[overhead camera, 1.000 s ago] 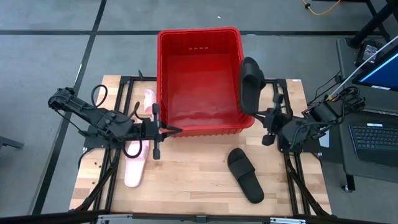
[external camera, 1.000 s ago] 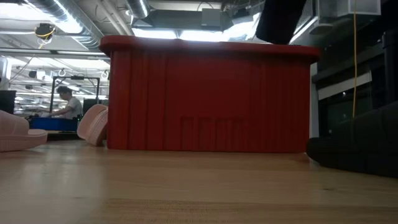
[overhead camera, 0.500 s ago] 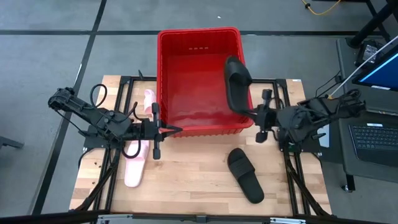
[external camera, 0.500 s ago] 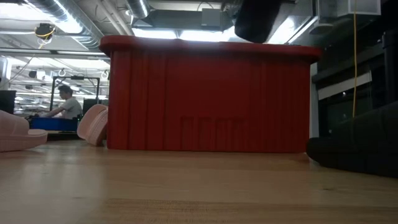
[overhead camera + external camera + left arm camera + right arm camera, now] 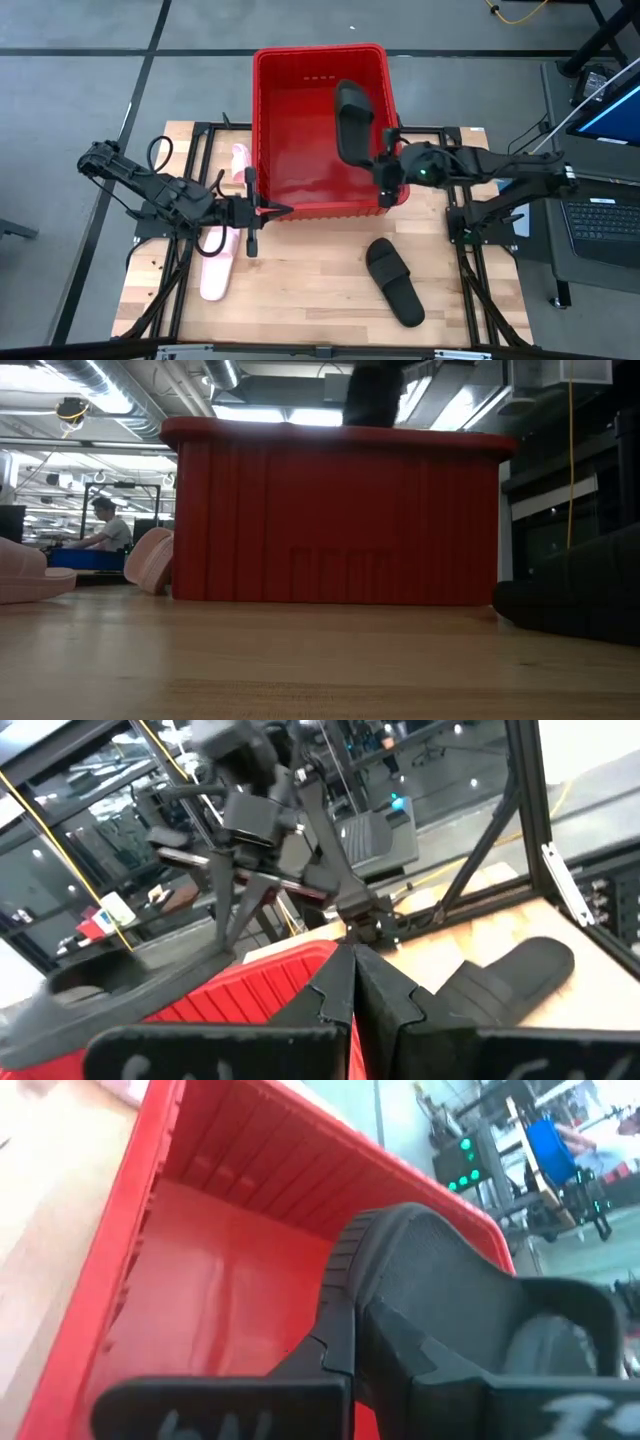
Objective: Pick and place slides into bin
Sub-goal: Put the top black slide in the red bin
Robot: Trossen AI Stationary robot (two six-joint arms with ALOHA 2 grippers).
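The right gripper (image 5: 383, 172) is reaching over the red bin (image 5: 268, 120), its fingers clenched on one black slide (image 5: 352, 122), which is hanging above the bin's open inside; the other black slide (image 5: 394, 280) is lying on the wooden table (image 5: 300, 290) in front of the bin; a pink slide (image 5: 222, 255) is lying beside the bin's left wall; the left gripper (image 5: 272, 210) is waiting there, pinched closed and holding nothing.
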